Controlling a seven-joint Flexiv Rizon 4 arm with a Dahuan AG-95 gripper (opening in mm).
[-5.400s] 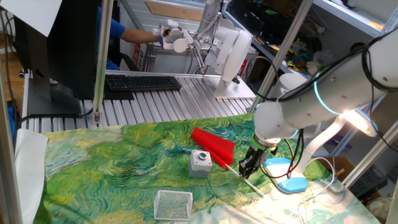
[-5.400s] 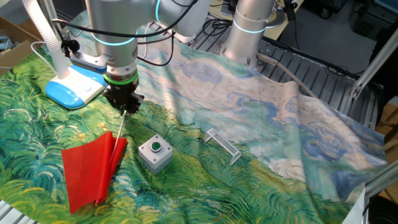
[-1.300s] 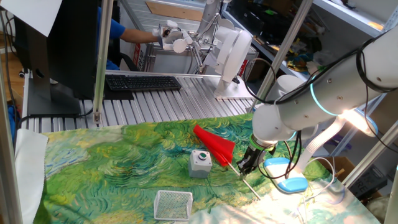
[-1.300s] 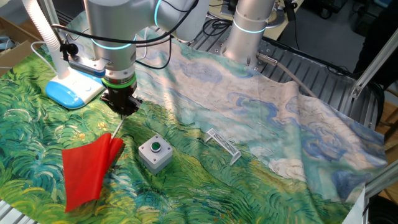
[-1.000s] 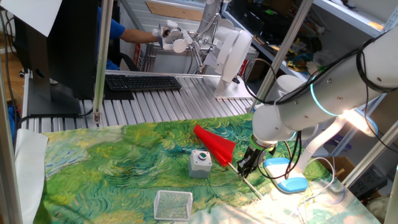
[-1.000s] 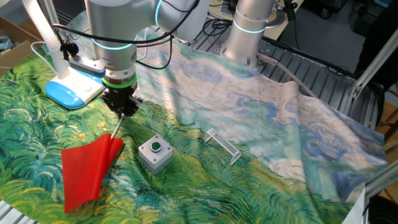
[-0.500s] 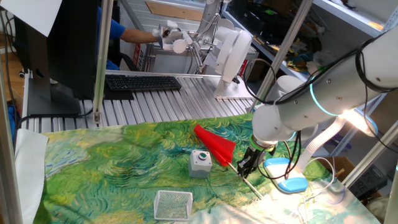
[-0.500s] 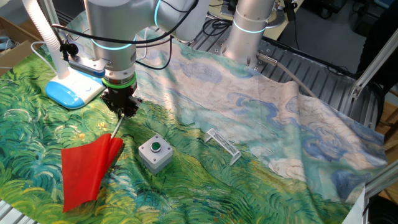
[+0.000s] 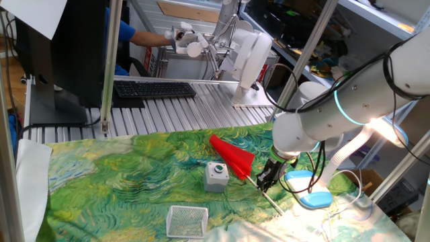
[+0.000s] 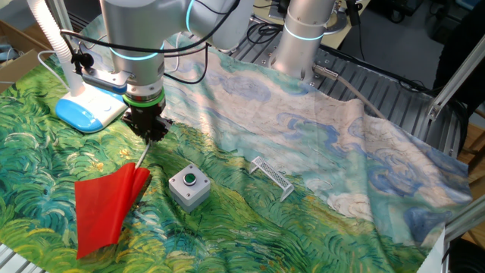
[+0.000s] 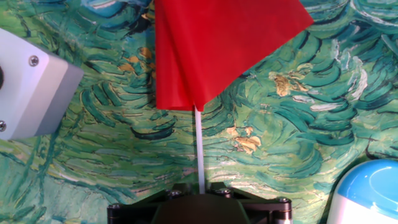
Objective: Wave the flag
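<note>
The flag (image 9: 232,156) is a bright red pennant on a thin pale stick. My gripper (image 9: 266,180) is shut on that stick, a little behind the red cloth. In the other fixed view the gripper (image 10: 149,130) points down at the table and the flag (image 10: 106,208) slants away from it, its cloth low over the painted tablecloth. In the hand view the stick runs straight up from between my gripper (image 11: 200,190) to the flag (image 11: 211,50) that fills the top of the frame. A short end of stick sticks out behind the fingers.
A grey box with a green button (image 10: 188,186) stands just beside the flag. A small wire basket (image 10: 271,176) lies further along the tablecloth. A blue and white device (image 10: 89,105) sits close behind my gripper. Metal frame posts stand at the table's edges.
Compared with several seconds ago the red cloth has folded narrower and the stick has tilted up slightly. Over the last second nothing visibly moves.
</note>
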